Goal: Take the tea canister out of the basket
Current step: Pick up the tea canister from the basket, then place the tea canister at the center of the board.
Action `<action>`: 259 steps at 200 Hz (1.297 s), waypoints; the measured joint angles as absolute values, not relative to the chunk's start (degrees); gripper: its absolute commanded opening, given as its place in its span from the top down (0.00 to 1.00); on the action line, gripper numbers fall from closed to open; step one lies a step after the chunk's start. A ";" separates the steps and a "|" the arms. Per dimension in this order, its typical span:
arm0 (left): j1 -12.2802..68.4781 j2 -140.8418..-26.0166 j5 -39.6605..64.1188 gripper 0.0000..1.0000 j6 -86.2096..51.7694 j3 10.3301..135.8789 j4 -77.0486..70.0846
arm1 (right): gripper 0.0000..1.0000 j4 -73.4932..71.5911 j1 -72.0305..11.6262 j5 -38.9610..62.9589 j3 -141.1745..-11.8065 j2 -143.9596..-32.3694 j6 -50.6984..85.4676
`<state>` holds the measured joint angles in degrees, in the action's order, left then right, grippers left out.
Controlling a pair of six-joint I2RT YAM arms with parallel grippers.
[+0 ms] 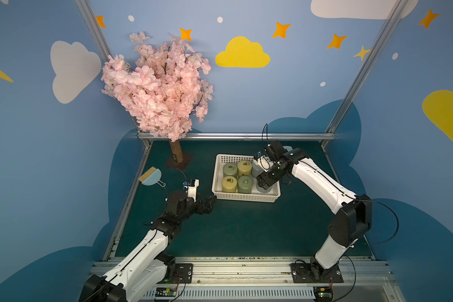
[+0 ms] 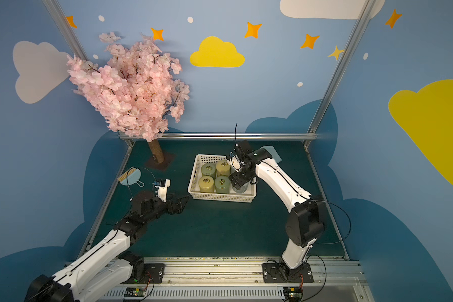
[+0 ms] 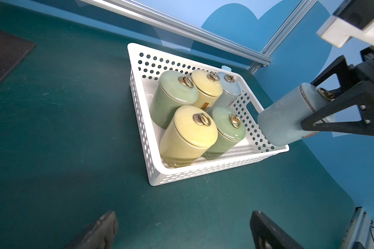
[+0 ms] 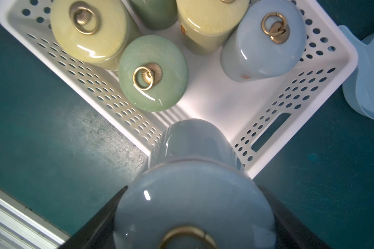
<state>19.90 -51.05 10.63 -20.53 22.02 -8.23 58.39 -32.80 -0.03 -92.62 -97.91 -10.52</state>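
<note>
Over the near right corner of the basket (image 1: 246,198), the right fingers (image 4: 99,220) are clamped on the grey-blue tea canister (image 3: 285,122), 1 on each side up near the lid. It's raised off the basket floor, and that corner's spot under it is bare white plastic. Inside the basket there are 5 more canisters (image 3: 188,135) standing upright: 2 green, 2 yellow and 1 pale blue at the far right. The left fingers (image 3: 266,232) are spread wide with nothing between them, hovering over the green counter (image 1: 246,230) near the basket's left end. A light-blue dustpan (image 4: 367,75) sits just past the basket's far right corner. Way off left there's a little brush (image 1: 149,177) and a pink blossom tree (image 1: 157,86).
</note>
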 measured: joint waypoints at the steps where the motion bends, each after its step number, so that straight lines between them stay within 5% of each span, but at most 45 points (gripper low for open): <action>1: 19.90 -51.03 10.63 0.00 -20.53 22.02 -8.23 | 0.42 58.37 -32.86 -0.03 -92.60 -97.84 -10.46; 259: 19.90 -48.36 7.90 0.00 -19.73 21.65 -7.77 | 0.42 53.74 -63.07 -6.68 -69.67 -83.61 11.75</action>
<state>19.90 -48.36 7.90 -19.73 21.65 -7.77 53.74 -63.07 -6.68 -69.67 -83.61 11.75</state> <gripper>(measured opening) 0.998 0.830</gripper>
